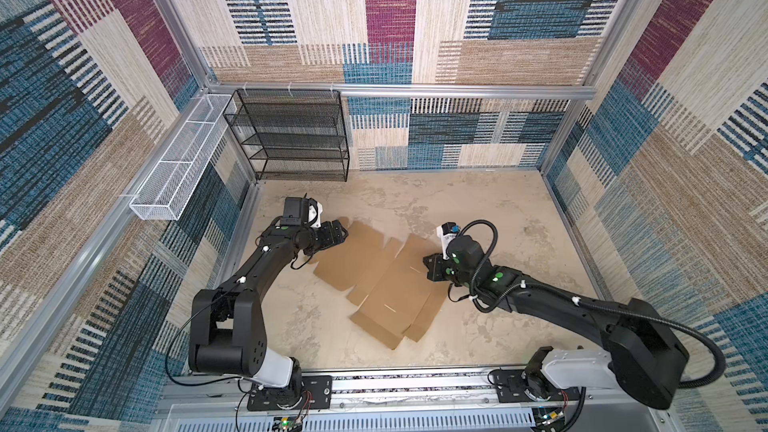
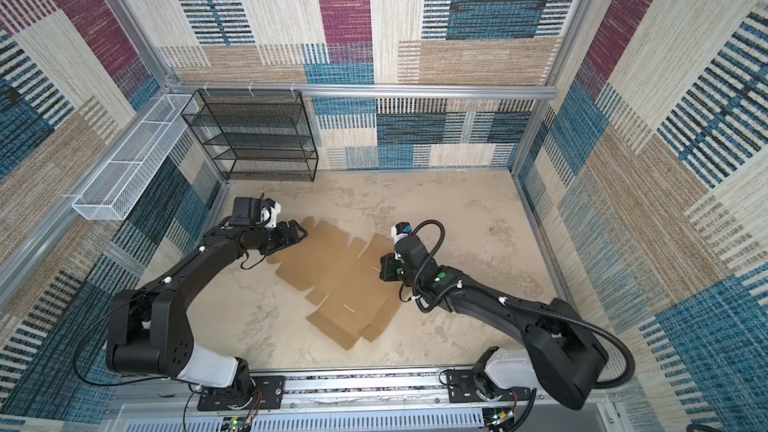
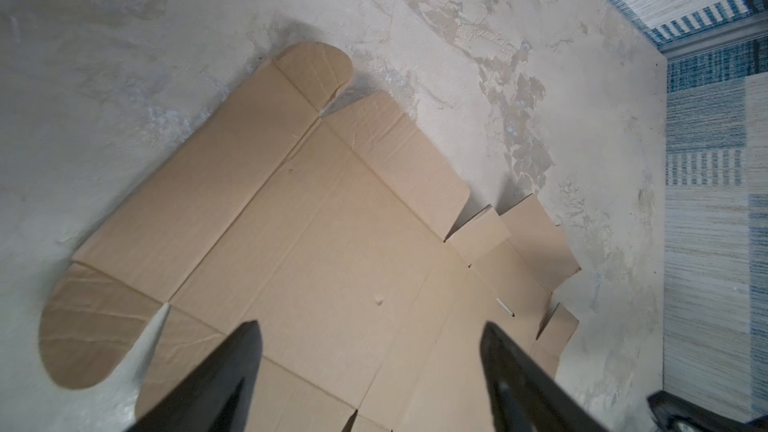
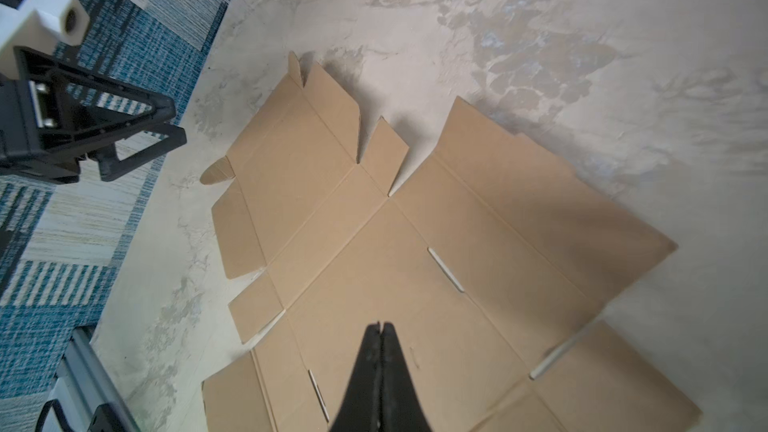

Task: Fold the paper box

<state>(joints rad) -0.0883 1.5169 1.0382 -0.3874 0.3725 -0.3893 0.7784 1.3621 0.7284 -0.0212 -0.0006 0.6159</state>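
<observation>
The box [image 1: 386, 280] lies flat, with bare surface [image 1: 498, 209] around every edge. The left tool [image 3: 370, 326] is spread wide above one corner. The right tool [image 4: 381, 328] is pinched closed over the opposite edge.

We see matt brown corrugated cardboard in the paper box [image 1: 386, 284], a rough, mottled beige tabletop [image 1: 478, 209], matt black plastic on the left gripper [image 3: 370, 328], a black metal mesh rack [image 1: 291, 135], a white wire basket [image 1: 174, 172], woven cloth-like walls [image 1: 519, 6].
</observation>
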